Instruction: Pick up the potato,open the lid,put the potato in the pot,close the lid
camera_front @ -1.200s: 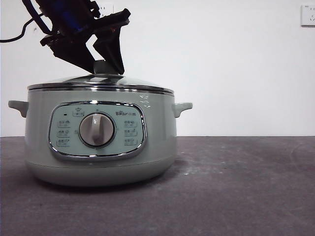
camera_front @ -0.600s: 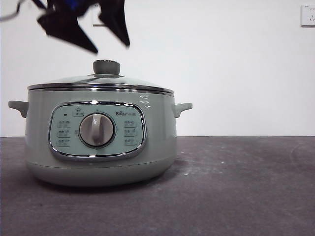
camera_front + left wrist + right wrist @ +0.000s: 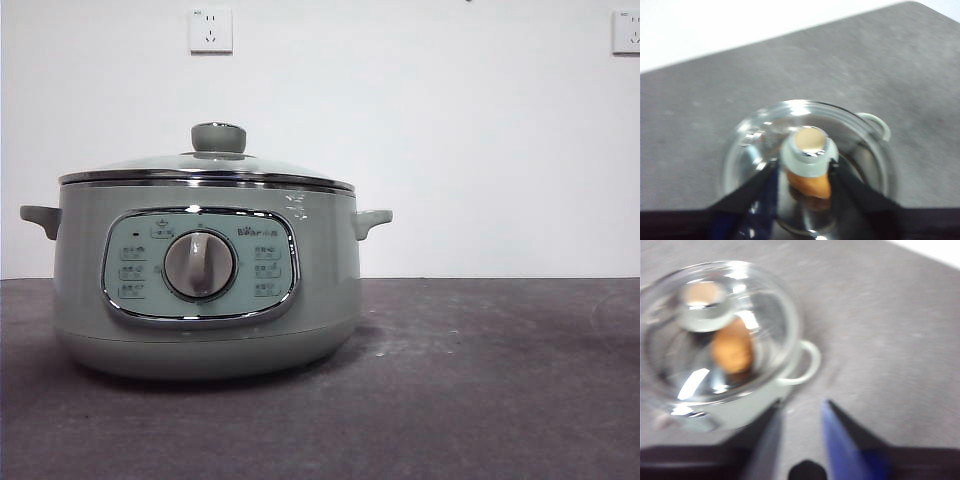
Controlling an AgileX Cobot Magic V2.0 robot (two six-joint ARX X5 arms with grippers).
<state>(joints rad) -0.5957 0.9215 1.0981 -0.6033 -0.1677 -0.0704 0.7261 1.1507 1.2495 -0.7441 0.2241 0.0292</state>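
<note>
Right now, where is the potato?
The potato lies inside the pot, under the closed glass lid; both wrist views show it through the glass beside the lid's knob, while the front view hides it.

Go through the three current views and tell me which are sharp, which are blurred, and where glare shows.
Front view: sharp and evenly lit, with the sage-green electric pot casting a soft shadow. Left wrist view: soft; bright glare on the domed glass lid. Right wrist view: most blurred; white streaks cross the glass over the orange-brown potato.
</note>
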